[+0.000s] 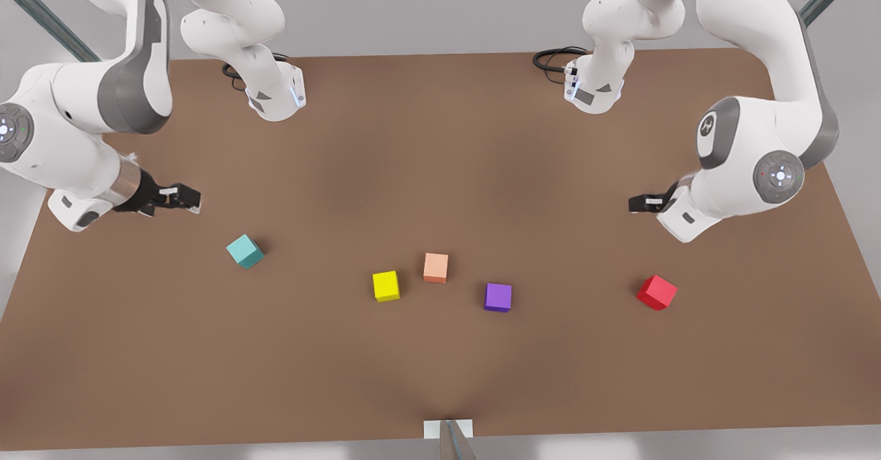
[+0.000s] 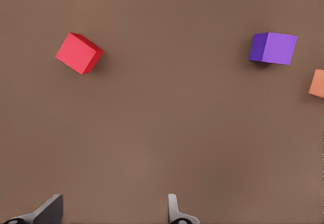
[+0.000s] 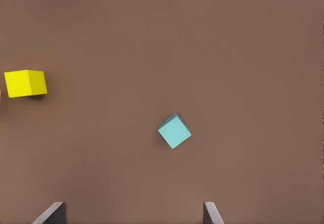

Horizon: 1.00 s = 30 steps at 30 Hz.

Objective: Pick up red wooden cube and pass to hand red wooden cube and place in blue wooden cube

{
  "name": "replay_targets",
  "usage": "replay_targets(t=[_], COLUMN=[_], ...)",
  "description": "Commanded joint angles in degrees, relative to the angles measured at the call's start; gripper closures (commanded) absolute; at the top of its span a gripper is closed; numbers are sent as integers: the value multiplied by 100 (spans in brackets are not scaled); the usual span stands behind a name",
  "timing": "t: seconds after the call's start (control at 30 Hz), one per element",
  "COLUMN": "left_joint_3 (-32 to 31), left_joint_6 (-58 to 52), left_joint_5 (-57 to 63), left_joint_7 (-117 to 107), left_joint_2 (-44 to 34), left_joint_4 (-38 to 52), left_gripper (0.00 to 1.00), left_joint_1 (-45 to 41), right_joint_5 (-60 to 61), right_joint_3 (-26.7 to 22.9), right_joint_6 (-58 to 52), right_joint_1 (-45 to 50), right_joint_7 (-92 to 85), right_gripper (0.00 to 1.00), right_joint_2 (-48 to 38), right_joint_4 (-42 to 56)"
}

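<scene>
The red wooden cube [image 1: 656,292] [image 2: 79,53] lies on the brown table toward the front view's right. My left gripper [image 1: 633,204] [image 2: 111,211] hovers open above the table, behind the red cube and apart from it, holding nothing. The blue wooden cube [image 1: 245,251] [image 3: 174,131], teal in colour, rests toward the front view's left. My right gripper [image 1: 195,198] [image 3: 132,214] hangs open and empty a short way behind the teal cube, to its left in the front view.
A yellow cube [image 1: 386,286] [image 3: 26,83], a pale orange-peach cube [image 1: 436,268] [image 2: 317,83] and a purple cube [image 1: 497,297] [image 2: 273,48] sit in the middle of the table [image 1: 440,143] between the two task cubes. The arm bases stand at the far edge.
</scene>
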Motion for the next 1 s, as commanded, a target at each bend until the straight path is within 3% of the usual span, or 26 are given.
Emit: replay_targets(t=[0.0,0.1,0.13,0.2,0.23,0.3,0.4,0.7,0.97], left_joint_3=[-3,15,32,94,94,103,103,191,191], left_joint_6=[112,138,261,778,1578,1808,2573,2608,2977], left_joint_5=[-24,-15,-6,20,20,107,635,679,952], left_joint_7=[-244,-270,-235,-165,510,1872,2893,5486,5460], left_joint_2=[53,359,727,1975,2495,2873,2698,2487,2663], left_joint_4=[86,86,156,1113,1273,1264,490,200,130], left_gripper=[0,0,0,0,0,0,0,0,0], left_joint_1=[5,40,136,250,391,690,778,848,848], right_joint_5=[32,-21,-30,-30,-30,-30,-21,-30,-38], right_joint_3=[-11,-2,-2,7,7,7,7,7,7], right_joint_6=[238,229,220,220,229,220,238,238,220], right_joint_1=[-59,-33,-15,-6,-6,-15,-50,-15,-6], right_joint_7=[-346,-346,-346,-346,-346,-355,-346,-355,-355], right_gripper=[0,0,0,0,0,0,0,0,0], right_joint_2=[-10,17,17,60,78,96,184,245,254], right_joint_4=[-22,5,-13,-13,5,5,22,5,-22])
